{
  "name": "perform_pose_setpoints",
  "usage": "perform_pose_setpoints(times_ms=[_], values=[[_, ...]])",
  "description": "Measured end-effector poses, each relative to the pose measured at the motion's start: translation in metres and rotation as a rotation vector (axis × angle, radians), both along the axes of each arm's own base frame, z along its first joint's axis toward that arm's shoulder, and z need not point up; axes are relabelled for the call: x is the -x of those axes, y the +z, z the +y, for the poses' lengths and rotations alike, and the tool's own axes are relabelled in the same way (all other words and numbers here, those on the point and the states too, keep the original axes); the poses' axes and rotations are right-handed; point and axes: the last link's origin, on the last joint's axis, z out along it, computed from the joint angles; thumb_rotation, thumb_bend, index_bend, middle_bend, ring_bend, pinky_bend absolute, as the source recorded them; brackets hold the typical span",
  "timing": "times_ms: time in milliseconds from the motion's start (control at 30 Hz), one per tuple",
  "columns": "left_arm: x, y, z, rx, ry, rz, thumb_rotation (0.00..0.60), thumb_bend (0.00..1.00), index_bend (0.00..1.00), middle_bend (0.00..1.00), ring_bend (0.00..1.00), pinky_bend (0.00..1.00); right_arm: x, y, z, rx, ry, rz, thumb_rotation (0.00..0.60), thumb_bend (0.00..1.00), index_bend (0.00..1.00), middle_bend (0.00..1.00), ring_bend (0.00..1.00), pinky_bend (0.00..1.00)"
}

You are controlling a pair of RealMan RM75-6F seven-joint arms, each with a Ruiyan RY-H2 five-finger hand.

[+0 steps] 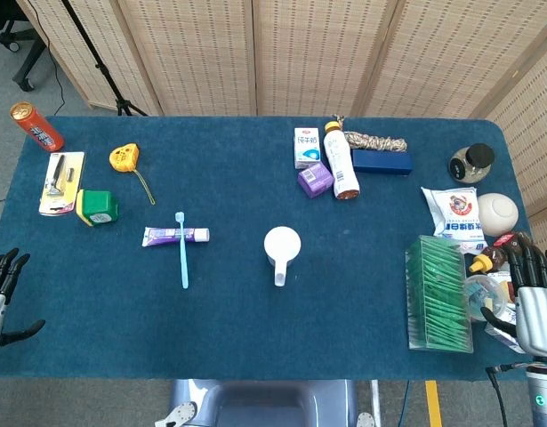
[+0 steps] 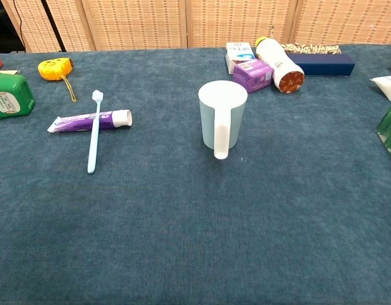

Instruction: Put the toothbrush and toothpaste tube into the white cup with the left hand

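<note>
While both arms sit back at the near edge, I see the light-blue toothbrush lying across the purple toothpaste tube on the blue surface, left of the upright white cup; left robot hand and right robot hand hold nothing, fingers apart

head view overhead, chest view low, nearer

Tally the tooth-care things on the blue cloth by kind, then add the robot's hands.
toothbrush: 1
toothpaste tube: 1
white cup: 1
hands: 2, the left hand and the right hand, both holding nothing
Total: 5
</note>
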Motion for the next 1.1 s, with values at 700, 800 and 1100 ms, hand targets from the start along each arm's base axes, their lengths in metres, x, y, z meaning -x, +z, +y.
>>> perform_pose_setpoints(times_ms=[700, 800, 1100], values=[[-0.011, -0.004, 0.021, 0.026, -0.187, 0.015, 0.6, 0.04, 0.0, 0.0, 0.0, 0.0, 0.001, -0.004, -0.003, -0.027, -0.025, -0.004, 0.6, 0.0, 0.0, 0.0, 0.0, 0.0], [-0.016, -0.006, 0.034, 0.036, -0.247, 0.046, 0.6, 0.05, 0.0, 0.0, 0.0, 0.0, 0.004, -0.003, -0.004, -0.023, -0.035, -0.002, 0.6, 0.0, 0.0, 0.0, 0.0, 0.0], [-0.033, -0.03, 0.078, 0.122, -0.442, 0.226, 0.6, 0.11, 0.0, 0.0, 0.0, 0.0, 0.004, 0.002, -0.003, -0.016, -0.031, -0.018, 0.6, 0.0, 0.0, 0.0, 0.0, 0.0]])
